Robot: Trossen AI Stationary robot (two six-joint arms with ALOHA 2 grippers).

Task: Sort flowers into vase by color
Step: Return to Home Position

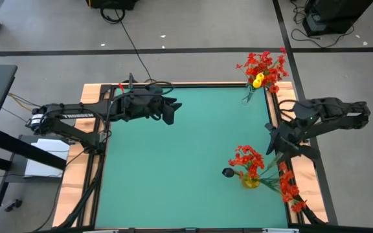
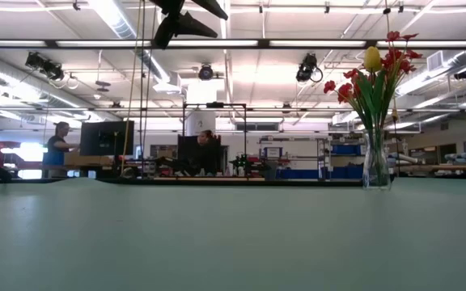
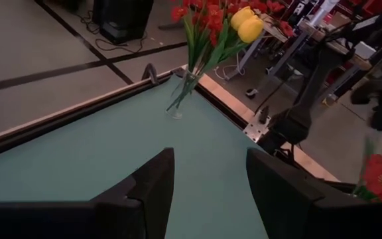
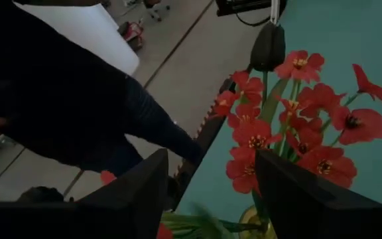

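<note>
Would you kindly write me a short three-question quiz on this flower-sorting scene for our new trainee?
1. True or false: the yellow flower stands in the yellow vase.
2. Which vase holds the black flower? A) the clear vase B) the yellow vase C) neither
3. Fill in: the jaws of the left gripper and of the right gripper both stand ____.
Key: 1 false, it is in the clear vase; 2 B; 3 open.
</note>
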